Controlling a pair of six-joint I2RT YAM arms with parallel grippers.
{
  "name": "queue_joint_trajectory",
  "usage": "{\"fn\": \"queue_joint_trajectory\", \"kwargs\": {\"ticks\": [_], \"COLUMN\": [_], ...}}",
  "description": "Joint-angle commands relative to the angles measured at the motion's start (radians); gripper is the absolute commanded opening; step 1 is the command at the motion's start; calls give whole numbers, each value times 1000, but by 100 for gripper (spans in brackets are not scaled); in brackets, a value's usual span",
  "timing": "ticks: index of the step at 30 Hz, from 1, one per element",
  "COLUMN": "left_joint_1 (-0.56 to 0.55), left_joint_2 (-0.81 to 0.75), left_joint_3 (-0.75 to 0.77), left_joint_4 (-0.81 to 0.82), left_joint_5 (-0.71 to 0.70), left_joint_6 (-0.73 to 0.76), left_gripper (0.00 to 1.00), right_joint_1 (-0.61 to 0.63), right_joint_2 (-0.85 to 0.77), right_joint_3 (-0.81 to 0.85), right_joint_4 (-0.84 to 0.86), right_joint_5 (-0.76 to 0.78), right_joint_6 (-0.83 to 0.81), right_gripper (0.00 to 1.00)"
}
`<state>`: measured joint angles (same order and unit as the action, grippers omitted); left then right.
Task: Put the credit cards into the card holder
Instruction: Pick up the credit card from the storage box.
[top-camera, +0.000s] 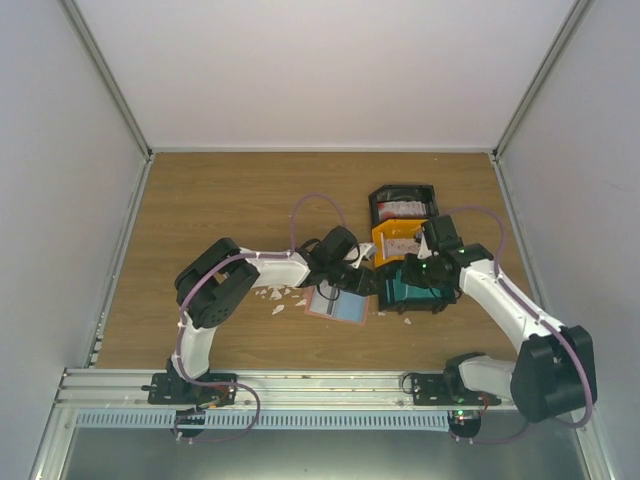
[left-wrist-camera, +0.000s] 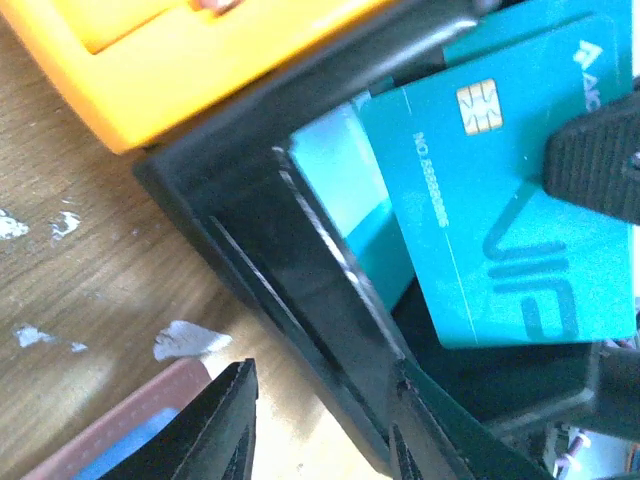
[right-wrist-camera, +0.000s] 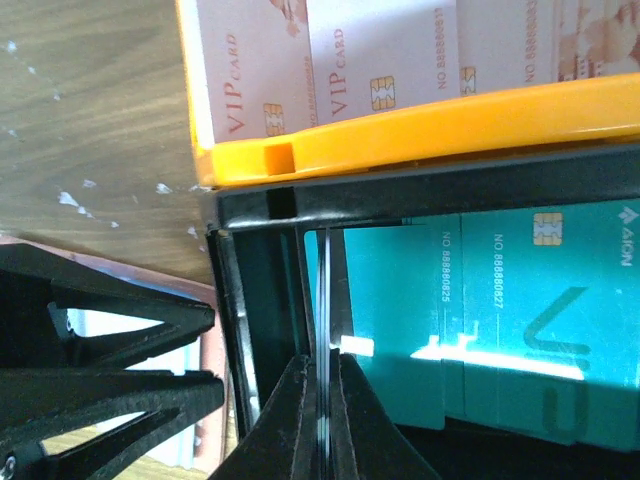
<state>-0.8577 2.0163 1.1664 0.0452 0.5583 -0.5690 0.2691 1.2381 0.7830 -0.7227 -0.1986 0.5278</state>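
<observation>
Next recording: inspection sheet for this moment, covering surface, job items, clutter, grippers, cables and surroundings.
Surface: wooden table, no damage seen.
Job's things: card holder open, blue inside up; teal cards in near black bin; whitish-pink cards in orange bin; red-and-white cards in far black bin.
Clutter: white scraps around the holder.
Grippers: left gripper open at the near bin's wall; right gripper shut on one tilted teal card.
Cables: purple cables loop above both arms; no snag seen.
Surroundings: white walls, metal rail at near edge.
</observation>
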Motion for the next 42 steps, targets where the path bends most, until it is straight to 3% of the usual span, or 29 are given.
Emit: {"fn": "queue_joint_trajectory", "kwargs": {"ticks": [1, 8, 14, 19, 25, 27, 29, 35, 37, 42], "left_joint_1": [-9, 1, 15, 25, 56, 67, 77, 85, 87, 89], "left_joint_2": [-108, -216, -209, -176, -167, -161, -162, -207, -225, -274], "left_joint_3": [-36, -87, -58, -1, 0, -3, -15, -59, -77, -113], "left_joint_4": [75, 154, 195, 211, 317, 353, 396, 442, 461, 478], "left_joint_5": [-27, -10, 39, 100, 201, 232, 258, 283, 302, 350], "left_joint_6": [7, -20, -36, -46, -132, -166, -195, -183, -173, -120], "left_gripper": [43, 60, 80, 85, 85, 81, 69, 16, 4, 0], "right_joint_1": [-15, -108, -212, -254, -254, -253, -254, -254, -254, -254], "right_joint_2": [-75, -214, -308, -344, -377, -381, -388, -392, -391, -397], "right_joint_3": [42, -5, -33, -77, -148, -158, -166, -170, -166, -153], "right_joint_4": [-24, 53, 193, 331, 423, 435, 440, 466, 481, 512], "right_joint_5": [17, -126, -363, -637, -769, -795, -811, -830, -835, -808], "right_joint_6": [-26, -55, -99, -74, -36, -31, -28, -11, -8, 1], "right_gripper": [0, 1, 1, 1, 1, 0, 0, 1, 3, 35]}}
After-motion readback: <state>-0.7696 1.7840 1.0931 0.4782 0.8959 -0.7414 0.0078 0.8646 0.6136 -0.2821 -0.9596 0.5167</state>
